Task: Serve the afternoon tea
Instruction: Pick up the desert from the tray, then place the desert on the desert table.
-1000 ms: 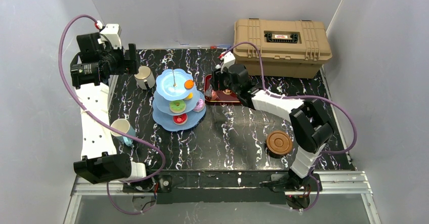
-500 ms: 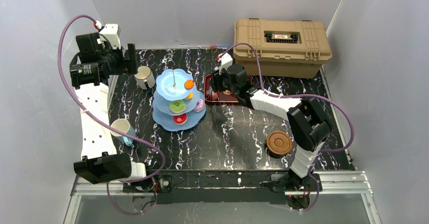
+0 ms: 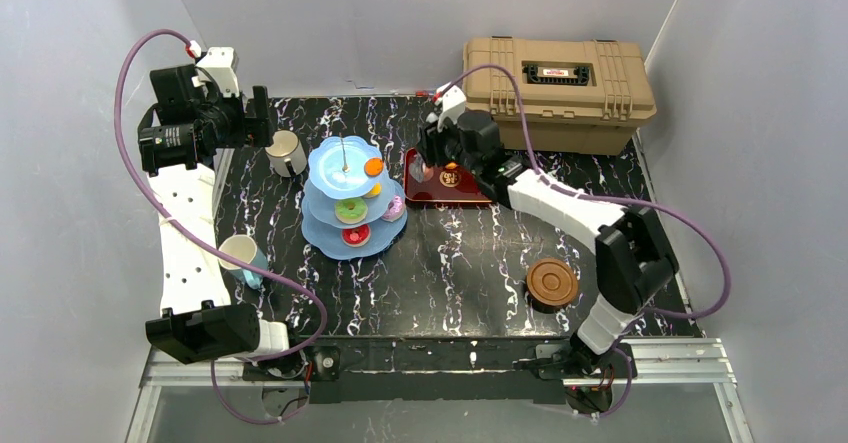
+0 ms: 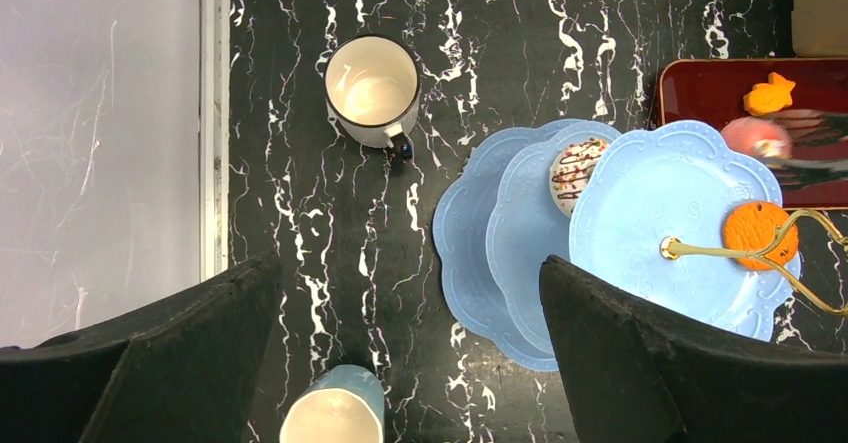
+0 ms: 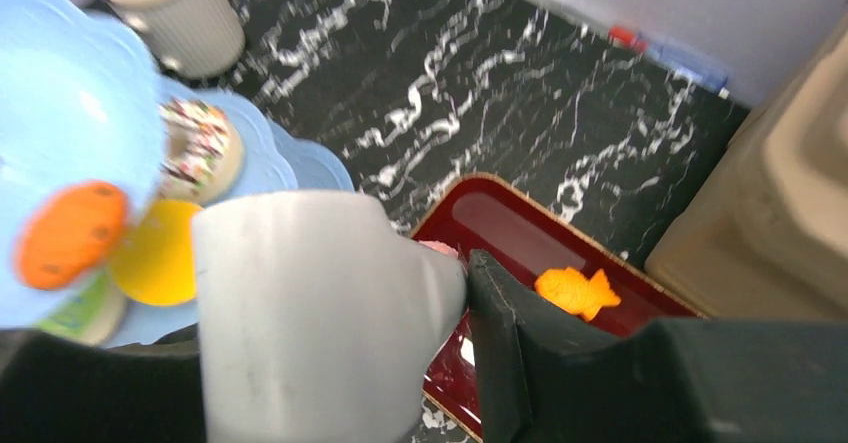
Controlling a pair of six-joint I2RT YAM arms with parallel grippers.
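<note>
- Jaws of left gripper spread wide, nothing between them. It hangs high over the left rear of the table.
- Jaws of right gripper pinch the tongs (in the wrist view a broad grey piece fills the gap), over the left end of the tray.
- Tips of the tongs are blurred. The pink cake sits at them, at the tray's left edge, just beside the stand. Lifted or resting: cannot tell.
- Orange fish cake lies on the tray, apart from the tongs.
- Blue stand is upright mid-table, left of the tray.
- Top tier holds an orange biscuit; the tier below holds a white cake with dark stripes.
- Lower tiers, top view: green donut, red donut.
- Upright silver cup stands behind and left of the stand, not touching it.
- At the table's left edge, front-left of the stand: teal cup.
- Brown saucers are stacked at front right, well apart from both cups.
- Tan case sits at rear right, behind the tray.
</note>
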